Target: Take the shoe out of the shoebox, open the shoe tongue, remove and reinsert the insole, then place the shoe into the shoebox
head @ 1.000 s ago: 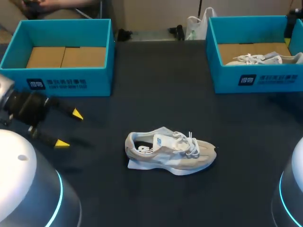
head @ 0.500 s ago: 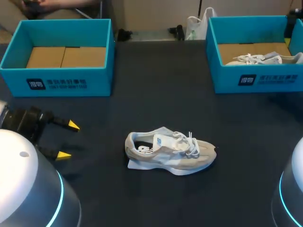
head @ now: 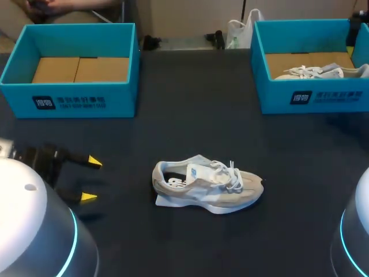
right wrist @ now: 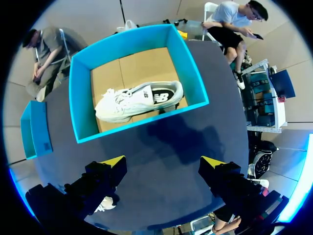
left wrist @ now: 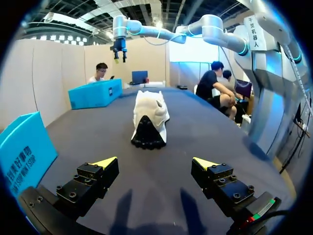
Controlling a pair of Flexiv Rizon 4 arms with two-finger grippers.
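Movement came only from the left gripper (head: 90, 179). Over the last second it sank toward the table (head: 190, 115) and finished level with the shoe (head: 207, 186), its fingers spread wide and holding nothing. The shoe lay on the table straight ahead of those fingers, still well apart from them, heel end nearest. To me that looked like lining up for a grab at the heel, with the tongue and insole work yet to come. The right gripper (right wrist: 164, 161) hung open too, just short of a shoebox (right wrist: 80, 107) with a second shoe (right wrist: 137, 100) inside.
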